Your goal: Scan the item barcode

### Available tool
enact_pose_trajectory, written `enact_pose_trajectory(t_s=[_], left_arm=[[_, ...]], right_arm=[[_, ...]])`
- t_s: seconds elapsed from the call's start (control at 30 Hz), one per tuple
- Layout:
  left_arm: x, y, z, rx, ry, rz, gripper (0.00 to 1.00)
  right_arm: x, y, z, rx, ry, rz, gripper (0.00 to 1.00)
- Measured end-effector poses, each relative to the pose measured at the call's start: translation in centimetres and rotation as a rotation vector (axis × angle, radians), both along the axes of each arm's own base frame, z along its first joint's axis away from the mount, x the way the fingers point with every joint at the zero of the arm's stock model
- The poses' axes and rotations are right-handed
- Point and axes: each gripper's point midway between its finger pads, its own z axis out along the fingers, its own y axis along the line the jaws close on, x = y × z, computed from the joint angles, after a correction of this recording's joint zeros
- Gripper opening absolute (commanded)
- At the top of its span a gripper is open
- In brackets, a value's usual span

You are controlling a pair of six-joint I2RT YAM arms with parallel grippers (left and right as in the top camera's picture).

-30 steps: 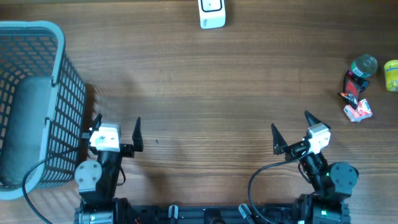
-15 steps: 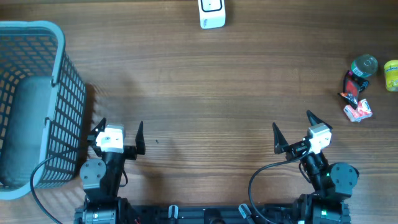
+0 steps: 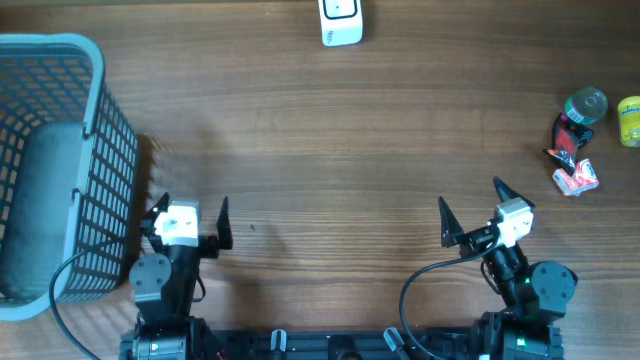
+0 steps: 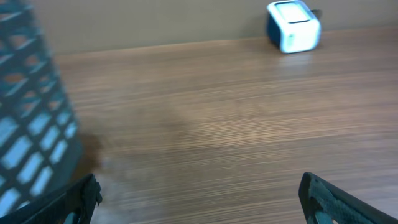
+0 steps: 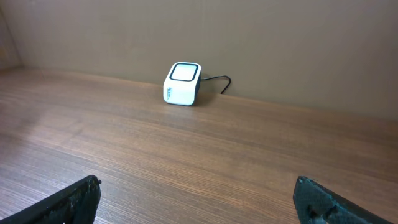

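- Found the left gripper (image 3: 190, 203) released, jaws spread wide with nothing between them, low over the near left part of the table (image 3: 330, 150)
- Saw the same in the left wrist view: dark fingers (image 4: 329, 199) at the bottom corners, only bare wood grain between
- Found the right gripper (image 3: 469, 196) likewise released and empty, at the near right of the table, set at a slight slant
- Saw its fingers (image 5: 74, 199) well apart in the right wrist view, again with only wood between them
- Placed the basket (image 3: 100, 90) just left of the left gripper: blue-grey, lattice-walled, with a grey shape (image 3: 40, 200) inside
- Spotted the scanner (image 3: 340, 22), white and boxy, at the far edge near the middle, well apart from both grippers, with a dark cable (image 5: 217, 83) running off behind it
- Located the items to scan at the right edge of the table, farther off than the right gripper and well apart from it: a green-capped bottle (image 3: 585, 105), a yellow object (image 3: 629, 120) just to its right and cut by the frame, a red-and-black item (image 3: 566, 140) just nearer, and a red-and-white packet (image 3: 575, 178) nearest of the group
- Could not make out any barcode at that size
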Motion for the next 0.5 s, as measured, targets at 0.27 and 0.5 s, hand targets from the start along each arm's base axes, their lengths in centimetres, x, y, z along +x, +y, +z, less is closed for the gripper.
enact_pose_trajectory(t_s=[0.27,0.5], left_arm=[[-0.1,1.1,0.5,0.019,-0.022,0.063,1.00],[-0.4,1.1,3.6,0.026,-0.160,0.065,1.00]], right_arm=[[0.0,0.0,0.0,0.000,0.000,0.000,1.00],[0.0,0.0,0.0,0.000,0.000,0.000,1.00]])
